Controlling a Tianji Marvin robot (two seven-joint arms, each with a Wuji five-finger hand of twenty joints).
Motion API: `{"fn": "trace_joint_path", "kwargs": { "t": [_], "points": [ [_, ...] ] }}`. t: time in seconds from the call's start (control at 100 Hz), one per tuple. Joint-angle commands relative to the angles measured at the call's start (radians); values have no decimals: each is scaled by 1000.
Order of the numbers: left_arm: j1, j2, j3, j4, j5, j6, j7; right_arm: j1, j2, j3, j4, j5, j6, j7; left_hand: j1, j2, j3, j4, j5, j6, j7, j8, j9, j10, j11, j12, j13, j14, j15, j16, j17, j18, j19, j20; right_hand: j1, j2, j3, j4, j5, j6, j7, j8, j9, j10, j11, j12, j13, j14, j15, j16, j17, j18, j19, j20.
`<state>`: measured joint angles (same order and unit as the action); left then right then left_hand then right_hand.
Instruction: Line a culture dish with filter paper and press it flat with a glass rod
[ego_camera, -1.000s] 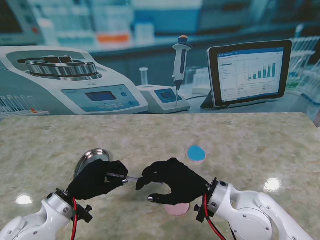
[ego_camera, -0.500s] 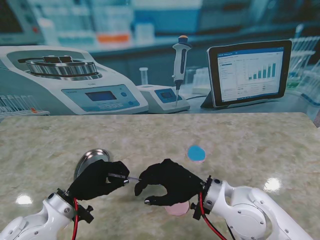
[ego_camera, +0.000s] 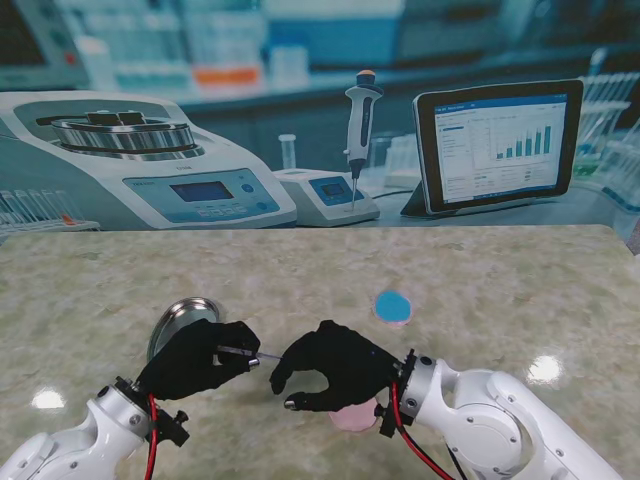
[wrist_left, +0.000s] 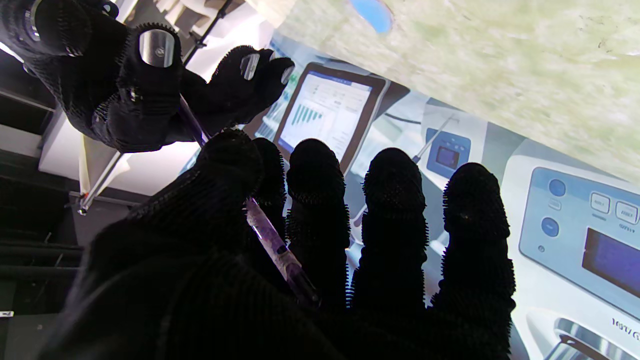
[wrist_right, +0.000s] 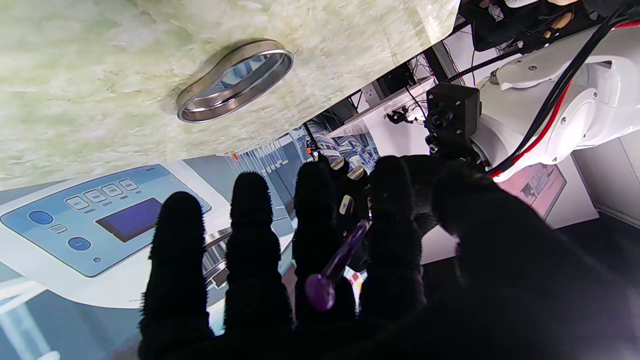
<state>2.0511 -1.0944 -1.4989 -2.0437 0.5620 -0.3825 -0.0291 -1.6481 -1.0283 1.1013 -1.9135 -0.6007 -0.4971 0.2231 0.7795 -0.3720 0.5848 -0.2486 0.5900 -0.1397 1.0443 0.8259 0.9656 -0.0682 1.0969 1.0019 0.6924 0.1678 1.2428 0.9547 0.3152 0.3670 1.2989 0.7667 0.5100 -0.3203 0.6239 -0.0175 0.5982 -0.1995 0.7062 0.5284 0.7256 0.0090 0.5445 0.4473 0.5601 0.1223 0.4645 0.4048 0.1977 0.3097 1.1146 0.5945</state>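
My left hand (ego_camera: 195, 362) is shut on a thin glass rod (ego_camera: 262, 356) and holds it level above the table, its free end pointing right. My right hand (ego_camera: 335, 365) hovers at that end with fingers curled and apart. In the right wrist view the rod (wrist_right: 340, 260) tip lies between those fingers and the palm, with no firm grip visible. The left wrist view shows the rod (wrist_left: 272, 245) pinched under my thumb. A metal-rimmed round dish (ego_camera: 183, 318) lies just beyond my left hand. A blue disc (ego_camera: 392, 306) lies farther right, and a pink disc (ego_camera: 352, 416) is partly hidden under my right wrist.
A printed lab backdrop stands along the far edge of the marble table (ego_camera: 500, 270), showing a balance, a pipette and a tablet. The dish (wrist_right: 235, 80) is also visible from the right wrist.
My right hand has slid left toward my left hand, and its fingers now reach around the rod's free end. The left hand and rod have stayed put.
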Motion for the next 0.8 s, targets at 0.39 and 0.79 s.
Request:
{"fn": "trace_joint_path", "kwargs": {
  "t": [0.39, 0.79],
  "points": [
    [2, 0, 10, -9, -11, 13, -5, 31, -18, -44, 59, 62, -38, -48, 69, 28, 35, 17, 69, -80, 117, 56, 16, 9, 18, 14, 24, 20, 26, 20, -3, 28, 39, 34, 4, -71, 154, -67, 285, 116, 157, 5, 262, 75, 99, 42, 268, 60, 227, 115, 203, -41, 231, 90],
    [4, 0, 12, -11, -28, 13, -10, 38, -39, -72, 91, 75, -34, -127, 103, 48, -27, 37, 60, -61, 97, 26, 12, 17, 9, 6, 22, 22, 24, 19, -3, 28, 39, 34, -79, 44, 169, -15, 472, 115, 317, 480, 361, 96, 469, 346, 374, 114, 694, 382, 319, -37, 497, 289]
  ]
}}
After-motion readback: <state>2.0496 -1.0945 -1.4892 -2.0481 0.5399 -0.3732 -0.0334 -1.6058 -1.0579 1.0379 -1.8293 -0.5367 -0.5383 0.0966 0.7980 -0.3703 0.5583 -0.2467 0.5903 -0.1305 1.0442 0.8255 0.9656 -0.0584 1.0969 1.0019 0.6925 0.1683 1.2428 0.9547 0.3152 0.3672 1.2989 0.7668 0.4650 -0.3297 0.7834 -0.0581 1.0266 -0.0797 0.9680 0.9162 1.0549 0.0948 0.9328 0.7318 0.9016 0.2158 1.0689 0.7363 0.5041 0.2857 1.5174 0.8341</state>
